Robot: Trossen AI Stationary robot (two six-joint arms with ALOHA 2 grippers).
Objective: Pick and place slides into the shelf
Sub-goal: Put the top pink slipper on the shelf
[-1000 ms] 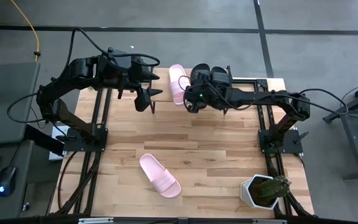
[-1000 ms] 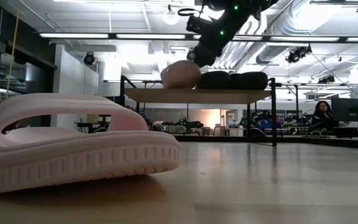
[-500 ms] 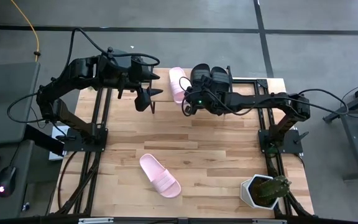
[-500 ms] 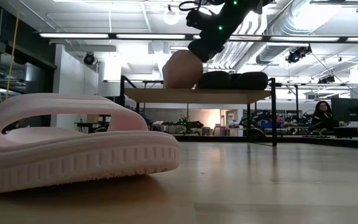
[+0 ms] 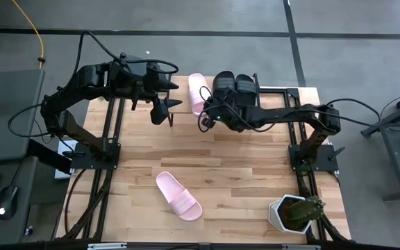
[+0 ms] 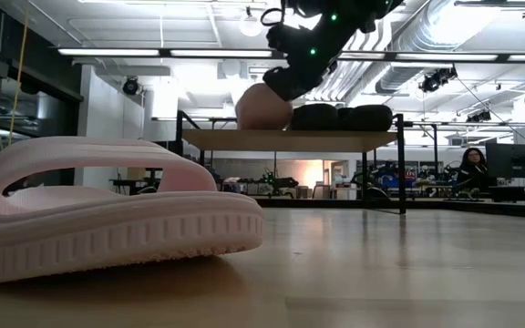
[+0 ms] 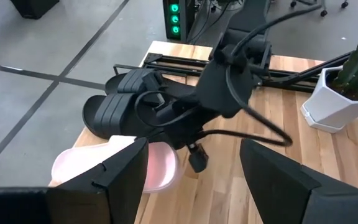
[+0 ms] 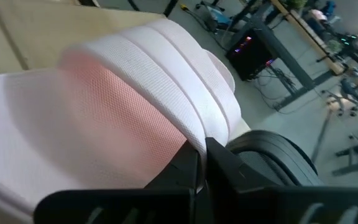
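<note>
Right gripper (image 5: 205, 117) has its fingers pinched fully together with the strap's edge caught between them, at the near end of the pink slide (image 5: 198, 92) on the shelf (image 5: 280, 91). From its wrist camera the closed fingertips (image 8: 199, 163) are gripping that slide's strap.

Going near to far: closest to the front edge of the table there's the other pink slide (image 5: 178, 195), lying flat on the wood by itself, with a potted cactus (image 5: 297, 212) off in the front right corner. It fills the foreground in the low view (image 6: 108, 214).

Farther back, the shelf holds three slides in a row: the pink one, then the two black slides (image 5: 235, 86) side by side next to it.

Left gripper (image 5: 166, 108) hangs over the back left of the table, fingers spread wide and empty, near the shelf but apart from it.
</note>
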